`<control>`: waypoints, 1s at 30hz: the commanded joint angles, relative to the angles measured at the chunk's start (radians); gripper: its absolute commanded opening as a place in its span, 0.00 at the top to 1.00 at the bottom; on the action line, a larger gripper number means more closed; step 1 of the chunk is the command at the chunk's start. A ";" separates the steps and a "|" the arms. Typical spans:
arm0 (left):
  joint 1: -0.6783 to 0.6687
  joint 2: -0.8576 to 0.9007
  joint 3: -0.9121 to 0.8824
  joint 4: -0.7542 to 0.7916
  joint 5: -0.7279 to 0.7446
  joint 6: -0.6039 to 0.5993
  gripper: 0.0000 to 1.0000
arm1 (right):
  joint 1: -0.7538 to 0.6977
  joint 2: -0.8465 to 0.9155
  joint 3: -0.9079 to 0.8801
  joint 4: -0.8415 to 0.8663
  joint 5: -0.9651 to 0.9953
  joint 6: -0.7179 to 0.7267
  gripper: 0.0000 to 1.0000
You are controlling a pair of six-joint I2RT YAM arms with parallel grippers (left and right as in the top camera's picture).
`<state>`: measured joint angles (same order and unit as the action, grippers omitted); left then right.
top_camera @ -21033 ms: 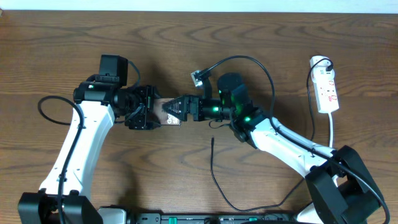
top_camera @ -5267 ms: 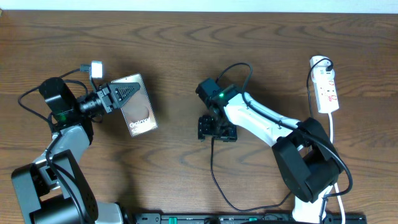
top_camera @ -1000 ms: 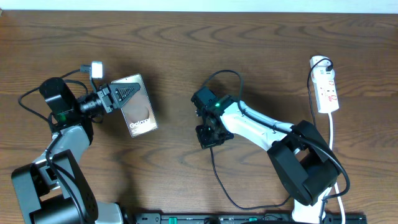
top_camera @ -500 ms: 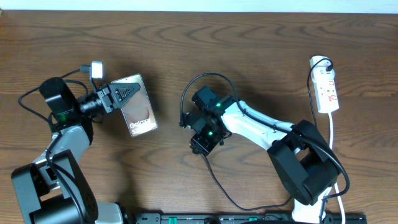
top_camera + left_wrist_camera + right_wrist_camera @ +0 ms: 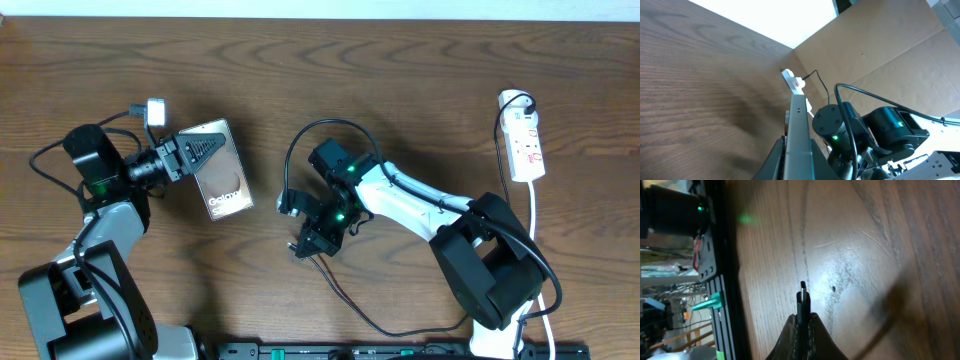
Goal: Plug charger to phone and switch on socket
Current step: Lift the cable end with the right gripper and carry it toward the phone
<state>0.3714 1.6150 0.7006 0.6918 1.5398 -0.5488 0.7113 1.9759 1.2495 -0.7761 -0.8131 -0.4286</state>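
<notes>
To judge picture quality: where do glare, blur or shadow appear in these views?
Overhead: sharp, evenly lit, pale reflection on the phone. Left wrist: blown-out white at top, phone edge near the lens soft. Right wrist: glare patch on the table beyond the charger, soft dark shadow at right.

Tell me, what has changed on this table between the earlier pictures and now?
The right end effector closed on the tip of the charger, which had lain on the table, and swung it left toward the phone. Earlier still, the left end effector carried the phone from mid-table to the left; it has held it there since. The socket has not moved.
</notes>
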 commanded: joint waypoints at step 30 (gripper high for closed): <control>0.005 -0.002 0.015 0.001 0.023 0.002 0.93 | 0.030 0.011 -0.009 -0.294 0.583 0.803 0.99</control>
<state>0.3714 1.6150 0.7006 0.6899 1.5394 -0.5488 0.7193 1.9759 1.2476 -1.0626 -0.2409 0.3164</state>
